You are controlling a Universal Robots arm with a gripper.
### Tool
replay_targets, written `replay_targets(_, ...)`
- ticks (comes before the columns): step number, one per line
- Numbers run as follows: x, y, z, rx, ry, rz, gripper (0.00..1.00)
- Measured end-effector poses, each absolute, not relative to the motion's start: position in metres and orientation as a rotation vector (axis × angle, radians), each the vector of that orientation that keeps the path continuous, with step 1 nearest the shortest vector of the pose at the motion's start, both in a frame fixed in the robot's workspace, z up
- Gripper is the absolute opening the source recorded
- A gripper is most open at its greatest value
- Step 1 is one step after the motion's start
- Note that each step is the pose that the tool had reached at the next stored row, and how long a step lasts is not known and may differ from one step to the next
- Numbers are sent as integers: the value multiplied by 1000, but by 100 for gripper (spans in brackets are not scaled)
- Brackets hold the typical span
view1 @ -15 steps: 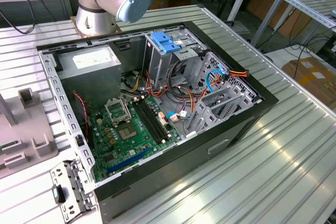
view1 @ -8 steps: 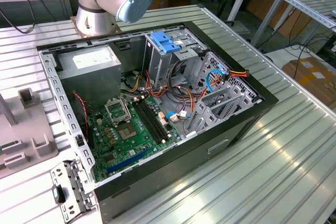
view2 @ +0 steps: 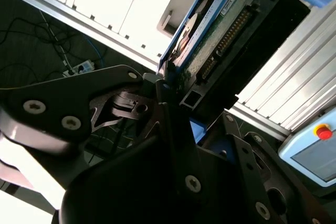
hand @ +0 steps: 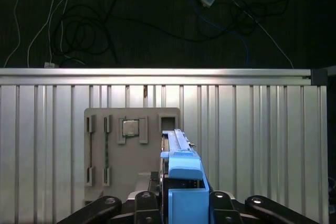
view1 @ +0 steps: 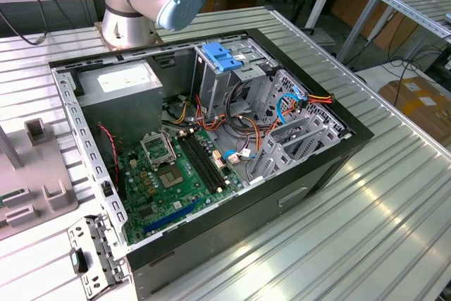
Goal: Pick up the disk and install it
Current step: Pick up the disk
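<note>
The disk [hand: 181,145] is edged by a blue plastic carrier frame and stands on edge between my gripper's dark fingers [hand: 147,201]. My gripper [hand: 184,205] is shut on the disk's blue frame. In the second wrist view the disk [view2: 220,24] shows its green circuit-board side and connector row, with the gripper [view2: 164,85] clamped at its lower corner. It hangs in the air above a grey fixture plate [hand: 100,182] on the ribbed aluminium table [hand: 262,129].
The open computer case [view1: 338,153] lies on the table, with a motherboard [view1: 176,174], a grey power-supply box [view1: 120,89], loose cables and a light-blue bracket [view1: 222,56] on the drive cage. The arm's base [view1: 130,19] stands behind it. A pendant with a red button [view2: 323,129] lies nearby.
</note>
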State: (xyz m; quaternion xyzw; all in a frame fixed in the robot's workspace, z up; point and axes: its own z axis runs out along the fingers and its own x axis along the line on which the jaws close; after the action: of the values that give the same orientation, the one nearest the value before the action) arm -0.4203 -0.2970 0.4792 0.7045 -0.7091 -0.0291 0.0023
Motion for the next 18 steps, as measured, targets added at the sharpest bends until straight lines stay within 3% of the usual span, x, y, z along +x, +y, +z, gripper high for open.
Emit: replay_targets(18, -409, -297, 479, 2210, -2224, -91, 37)
